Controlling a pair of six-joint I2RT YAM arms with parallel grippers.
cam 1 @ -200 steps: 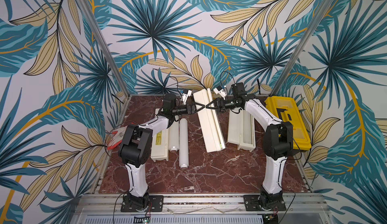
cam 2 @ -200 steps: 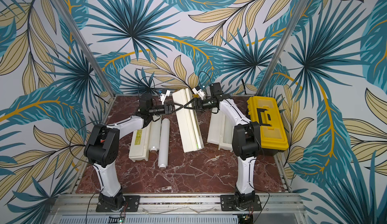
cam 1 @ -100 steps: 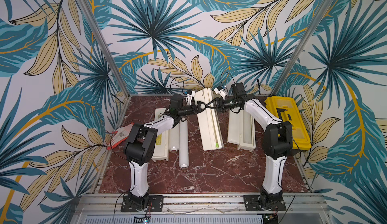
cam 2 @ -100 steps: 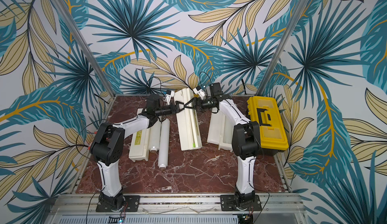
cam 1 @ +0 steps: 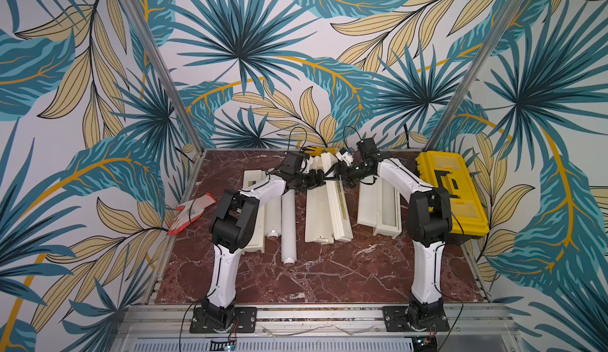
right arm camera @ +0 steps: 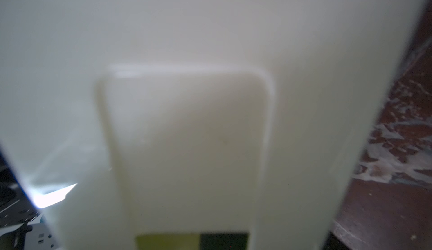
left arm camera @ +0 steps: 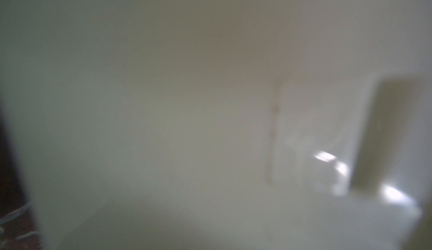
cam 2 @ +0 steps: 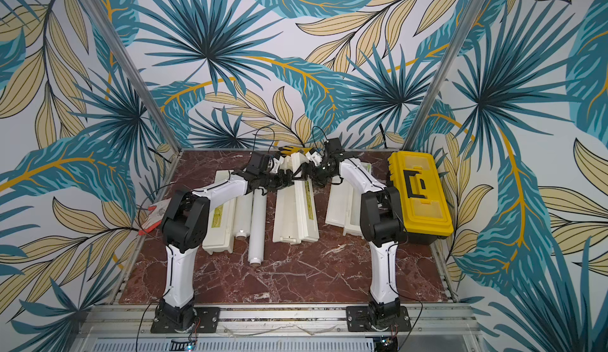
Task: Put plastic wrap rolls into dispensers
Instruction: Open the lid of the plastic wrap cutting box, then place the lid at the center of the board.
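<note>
Three cream dispensers lie side by side across the marble table (cam 1: 329, 278). Both claws meet at the far end of the middle dispenser (cam 1: 319, 222), whose lid (cam 1: 340, 209) lies opened beside it. The left gripper (cam 1: 316, 181) and right gripper (cam 1: 336, 173) crowd together there, so I cannot tell whether either is clenched or released. The left arm hides part of the left dispenser (cam 2: 218, 228). A plastic wrap roll (cam 1: 289, 225) lies loose on the table, with a second roll (cam 1: 273, 215) between it and the left dispenser. The right dispenser (cam 1: 378, 209) sits near a yellow toolbox (cam 1: 450, 195) at the right edge. A red-and-white glove (cam 1: 190, 212) lies at the left edge.
</note>
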